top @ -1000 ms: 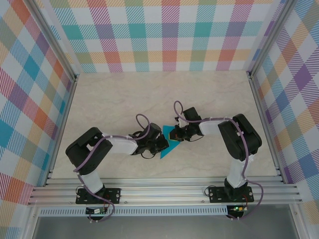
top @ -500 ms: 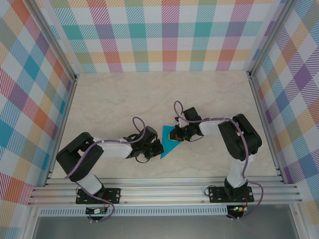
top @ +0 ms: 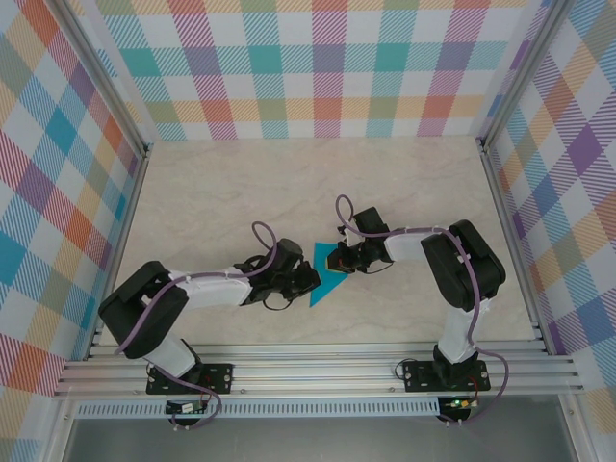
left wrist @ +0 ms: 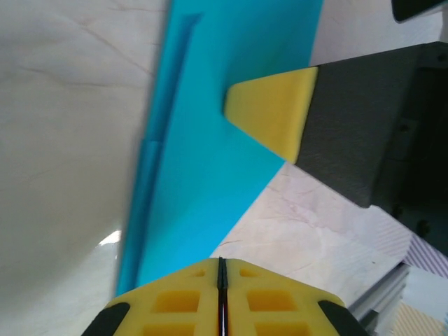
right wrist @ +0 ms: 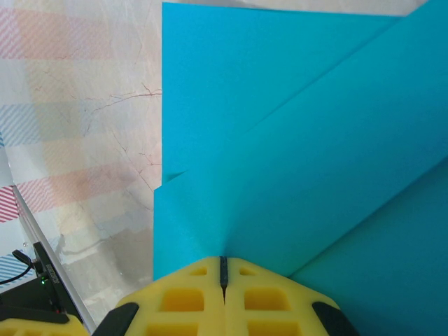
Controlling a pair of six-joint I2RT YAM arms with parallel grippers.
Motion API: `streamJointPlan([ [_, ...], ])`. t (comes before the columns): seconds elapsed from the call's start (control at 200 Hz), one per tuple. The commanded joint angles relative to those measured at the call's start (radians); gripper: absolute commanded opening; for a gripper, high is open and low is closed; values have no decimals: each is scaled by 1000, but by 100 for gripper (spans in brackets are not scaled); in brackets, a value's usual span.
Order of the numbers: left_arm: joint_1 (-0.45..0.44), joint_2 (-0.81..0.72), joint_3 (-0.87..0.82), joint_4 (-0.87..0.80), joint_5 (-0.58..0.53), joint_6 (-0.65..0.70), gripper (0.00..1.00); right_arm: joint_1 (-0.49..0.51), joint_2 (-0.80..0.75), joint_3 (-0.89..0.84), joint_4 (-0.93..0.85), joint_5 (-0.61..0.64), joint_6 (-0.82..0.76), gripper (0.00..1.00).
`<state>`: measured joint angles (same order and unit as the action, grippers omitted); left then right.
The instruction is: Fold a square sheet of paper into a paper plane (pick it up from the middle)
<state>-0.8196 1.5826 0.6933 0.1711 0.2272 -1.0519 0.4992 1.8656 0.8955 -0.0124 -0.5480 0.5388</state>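
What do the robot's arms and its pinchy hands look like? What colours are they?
The left arm and right arm have chunky black joints and white middle parts. A thin purple cable loops along each. The left gripper and right gripper have yellow fingers with little square hollows.

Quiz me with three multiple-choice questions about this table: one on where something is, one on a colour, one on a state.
1. Where does the paper lie?
A) in the middle of the table, between the left gripper and the right gripper
B) against the back wall
C) on the front rail
2. Its colour?
A) red
B) teal-blue
C) white
3. Its state?
A) flat, unfolded
B) crumpled
C) folded, layers overlapping

Answers: A, the top view shows it between both fingertips; B, every view shows teal-blue; C, the right wrist view shows overlapping layers.
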Motion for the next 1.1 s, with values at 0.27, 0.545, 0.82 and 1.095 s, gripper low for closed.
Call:
streamJointPlan([
  [0.27, -23, 90, -35, -9, 25, -52, 10, -1, 72, -41, -72, 125, -15, 1],
  [0.545, -47, 53, -102, -125, 101, -7, 9, -1, 73, -41, -77, 132, -16, 1],
  [0.82, -49, -25, -161, -222, 99, 0, 10, -1, 70, -40, -82, 134, -14, 1],
  [1.095, -49, -185, -144, -173, 56, 32, 11, -1, 75, -36, -80, 131, -11, 2],
])
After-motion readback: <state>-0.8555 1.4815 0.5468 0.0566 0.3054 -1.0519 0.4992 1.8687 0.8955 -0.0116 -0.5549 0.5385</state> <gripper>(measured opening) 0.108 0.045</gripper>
